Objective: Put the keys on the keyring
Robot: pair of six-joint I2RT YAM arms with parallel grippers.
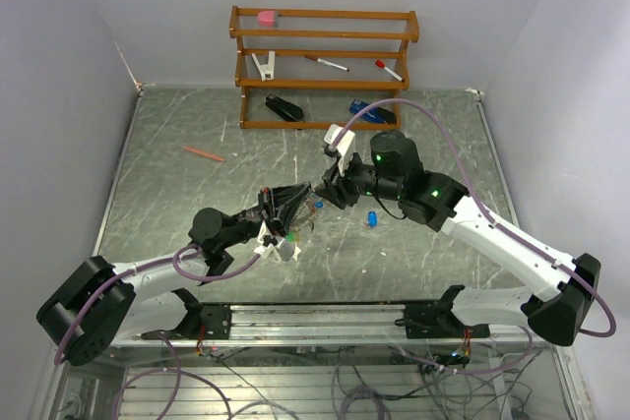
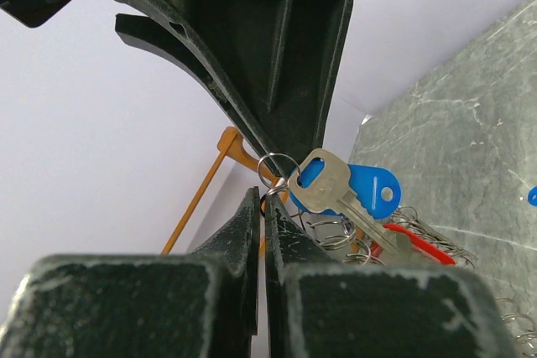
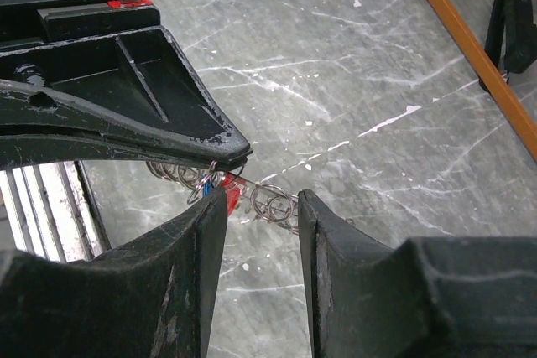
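Holding the keyring in the left claw, right claw spread before it

You have the left claw [image 2: 262, 211] pressed together, its fingertips pinching a thin wire of the keyring [image 3: 273, 203]. The ring's fringe of small coils hangs just below and beyond those tips, over the table [image 3: 377, 106]. Whether the fringe touches the table cannot be told.

Your right claw [image 3: 260, 207] stands spread, with nothing between its fingers. It meets the left claw nearly tip to tip. The keyring's coils lie just ahead of its gap, and a red tag [image 3: 228, 192] sits just beside one of its fingers. In the left wrist view, one finger of the right claw reaches down to a small split ring [image 2: 277, 154] just beyond the left fingertips. Contact between that finger and the ring cannot be confirmed.

Note the silvery key [image 2: 336, 194]: it hangs by its head from that small split ring, just past the left claw's tips. Its long axis runs on a slant, with the head nearest the claw tips and the blade pointing away from the left claw, down toward the keyring's coils. A blue tag [image 2: 373, 186] lies behind it on much the same slant, its rounded, holed end turned away from the claw.

One loose blue key [image 1: 372, 217] lies on the table, apart from the keyring, near the right claw's wrist on the side toward the arm bases. It is too small to tell which way it points.
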